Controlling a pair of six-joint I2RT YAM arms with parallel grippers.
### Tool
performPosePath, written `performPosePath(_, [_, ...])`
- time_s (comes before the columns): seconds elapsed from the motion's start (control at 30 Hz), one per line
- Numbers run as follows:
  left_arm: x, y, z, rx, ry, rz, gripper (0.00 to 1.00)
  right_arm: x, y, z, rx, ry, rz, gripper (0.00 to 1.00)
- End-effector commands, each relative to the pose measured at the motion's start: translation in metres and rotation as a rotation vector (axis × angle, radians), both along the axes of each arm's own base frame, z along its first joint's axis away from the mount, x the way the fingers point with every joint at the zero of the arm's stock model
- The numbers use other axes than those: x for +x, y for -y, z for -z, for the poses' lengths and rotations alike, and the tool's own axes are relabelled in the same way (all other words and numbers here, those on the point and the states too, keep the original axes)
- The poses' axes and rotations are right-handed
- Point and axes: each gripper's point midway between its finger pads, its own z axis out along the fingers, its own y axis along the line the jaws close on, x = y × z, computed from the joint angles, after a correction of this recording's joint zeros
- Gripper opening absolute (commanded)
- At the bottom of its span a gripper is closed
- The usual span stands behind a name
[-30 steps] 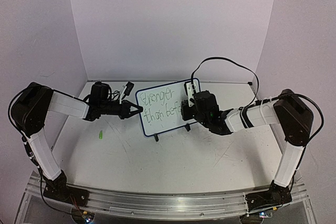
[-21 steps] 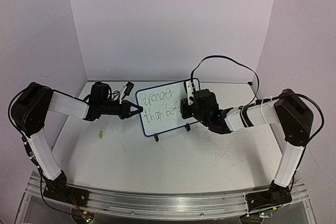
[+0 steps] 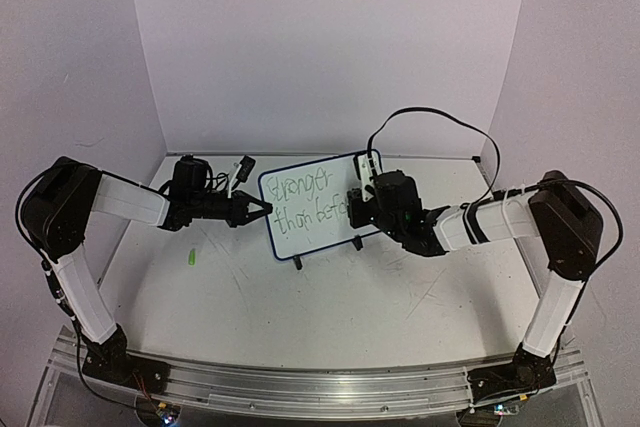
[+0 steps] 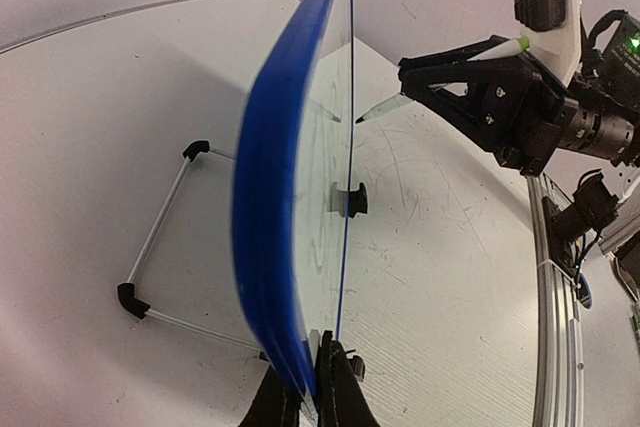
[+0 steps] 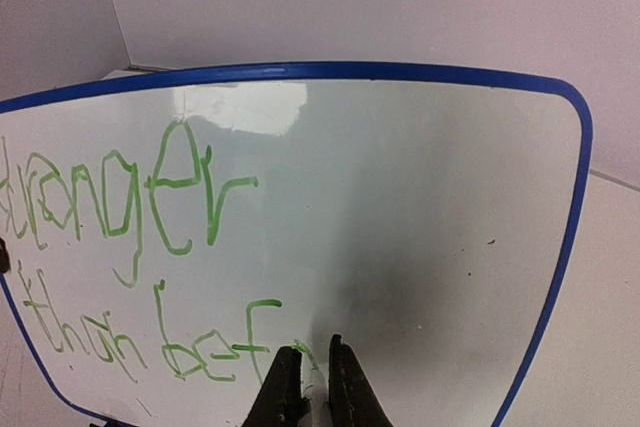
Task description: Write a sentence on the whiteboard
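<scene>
Now our blue-rimmed whiteboard (image 5: 430, 207) bears a green sentence (image 5: 150, 202); left gripper (image 4: 312, 387) pinches the board's edge, right gripper (image 5: 307, 367) clamps the pen (image 4: 440, 75).

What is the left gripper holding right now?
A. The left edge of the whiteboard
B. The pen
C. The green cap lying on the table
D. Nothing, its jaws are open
A: in the left wrist view the left gripper is shut on the edge of the whiteboard; the pen sits in the right gripper.
</scene>
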Motion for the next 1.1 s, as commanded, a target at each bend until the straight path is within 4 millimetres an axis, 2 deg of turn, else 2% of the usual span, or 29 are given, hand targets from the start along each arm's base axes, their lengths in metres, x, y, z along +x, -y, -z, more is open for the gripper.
performPosePath(0.0, [0.02, -0.017, 0.021, 0.131, 0.066, -0.097, 0.0, 0.006, 0.013, -0.027, 0.05, 0.041, 0.02, 0.0])
performPosePath(0.27, [0.02, -0.018, 0.022, 0.131, 0.065, -0.096, 0.0, 0.013, 0.0, -0.021, 0.046, 0.03, -0.015, 0.0])
performPosePath(0.47, [0.02, -0.017, 0.022, 0.132, 0.065, -0.094, 0.0, 0.014, -0.009, -0.026, 0.055, 0.038, -0.045, 0.0])
performPosePath(1.07, [0.02, -0.017, 0.021, 0.131, 0.067, -0.096, 0.0, 0.019, 0.008, -0.01, 0.019, 0.015, 0.05, 0.0])
